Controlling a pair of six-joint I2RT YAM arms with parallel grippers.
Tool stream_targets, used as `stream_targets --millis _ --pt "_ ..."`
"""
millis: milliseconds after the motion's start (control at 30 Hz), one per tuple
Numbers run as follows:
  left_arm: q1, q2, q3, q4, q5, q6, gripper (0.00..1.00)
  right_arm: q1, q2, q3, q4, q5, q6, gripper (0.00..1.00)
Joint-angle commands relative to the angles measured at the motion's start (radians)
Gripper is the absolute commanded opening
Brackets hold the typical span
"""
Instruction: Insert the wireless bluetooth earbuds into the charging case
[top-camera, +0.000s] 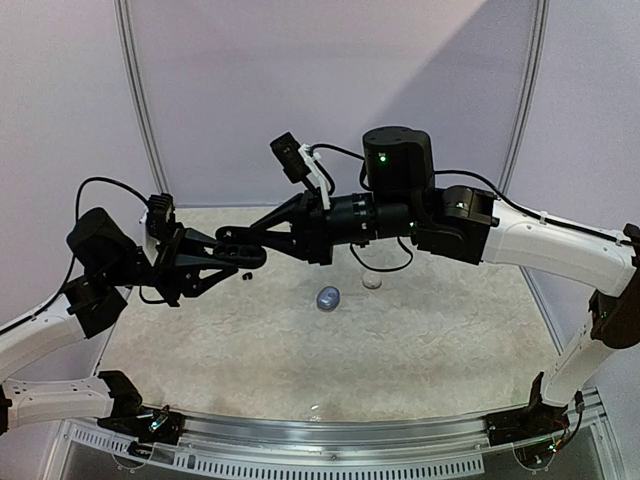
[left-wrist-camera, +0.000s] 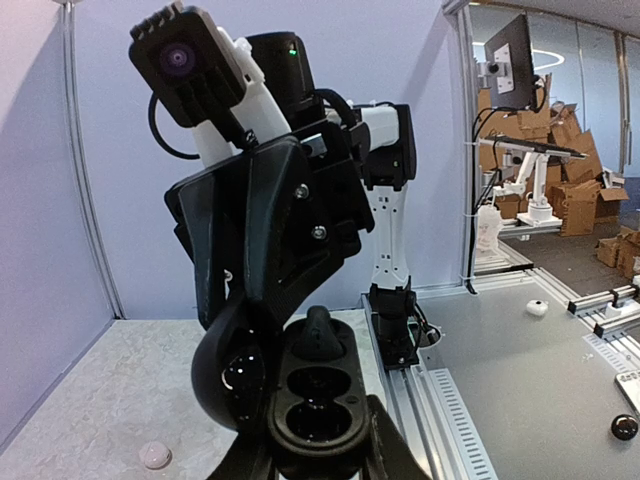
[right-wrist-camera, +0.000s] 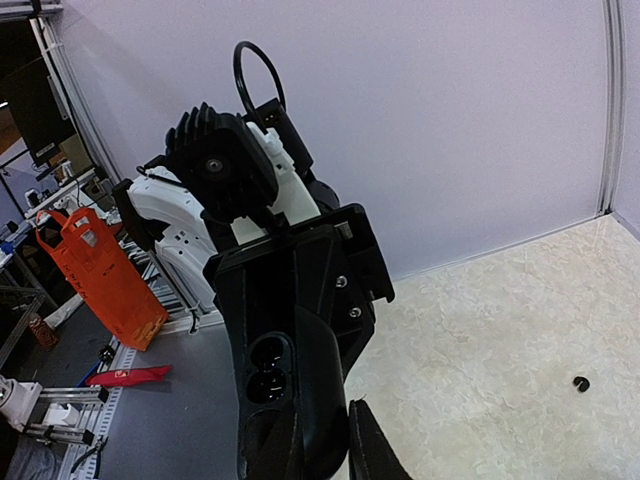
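Black charging case is clamped in the left tool and held in the air, well above the counter. Its lid is swung open to one side and both wells are exposed. The left tool's fingers are closed on the case body from either flank.

The right tool meets the case from the opposite side, with its tips closed on the open lid. Its jaws stand narrow. Whether a bud sits in either well cannot be told, since everything there is black on black.

A small black piece lies on the counter, well below both tools. It is judged to be one of the black earbuds, not yet housed.

Risks noted:
- Any bud brought to the case later is tiny, and a slight tilt or an early release would drop it past the case.
- Downward pressure from the right tool could twist the case in the left tool's grip or knock the lid.
- The two tools work tip to tip, so a small misalignment would bring finger against finger.
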Motion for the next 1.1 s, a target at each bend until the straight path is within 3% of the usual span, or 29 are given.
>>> stream_targets --millis 0,300,833,1067 --pt "-0.013 -0.008 -0.009 0.046 -0.028 0.013 0.00 -0.009 0.007 0.016 -0.019 -0.017 0.015 0.09" --pt "-0.014 -0.013 -0.021 0.040 -0.087 -0.011 0.02 -0.010 -0.003 0.014 -0.004 -0.018 0.001 0.05" --pt "-0.013 -0.020 -0.029 0.025 -0.117 -0.022 0.46 -0.009 -0.026 0.001 0.009 0.003 -0.064 0.00" --pt "-0.013 -0.022 -0.028 0.008 -0.120 -0.022 0.55 -0.010 -0.046 -0.002 -0.007 0.046 -0.106 0.00"
